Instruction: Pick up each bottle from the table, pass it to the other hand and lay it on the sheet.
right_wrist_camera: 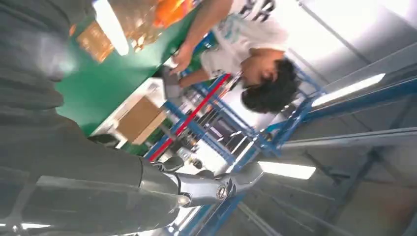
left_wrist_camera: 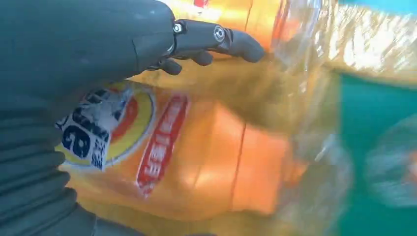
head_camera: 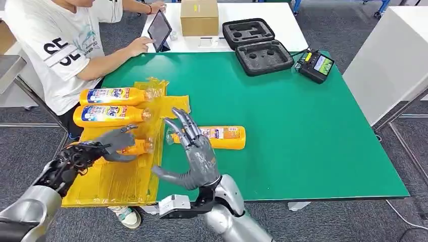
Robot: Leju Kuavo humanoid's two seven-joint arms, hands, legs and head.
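**Three bottles at the sheet, one left on the green**

While the green-topped surface (head_camera: 303, 131) carried everything, the crinkled yellow plastic sheet (head_camera: 116, 181) lay along the robot's left side of it, and that was where most of the work already sat. Two orange plastic detergent bottles with blue-and-white labels rested flat on the sheet's far part, the farthest bottle (head_camera: 113, 96) and the second bottle (head_camera: 111, 115) lying side by side, caps pointing toward the middle of the surface. A third orange bottle (head_camera: 135, 147) lay nearer on the sheet under the left hand (head_camera: 113, 143), whose grey fingers curled over it; the left wrist view showed the label close beneath the palm, but that hand was judged to have already let go of the bottle. A fourth orange bottle (head_camera: 222, 137) lay on its side on the bare green, just beyond the right hand (head_camera: 194, 151), which stood upright with fingers spread and held nothing.

By that reckoning, three bottles were finished, and the fourth remained to be picked up, passed across and laid down.
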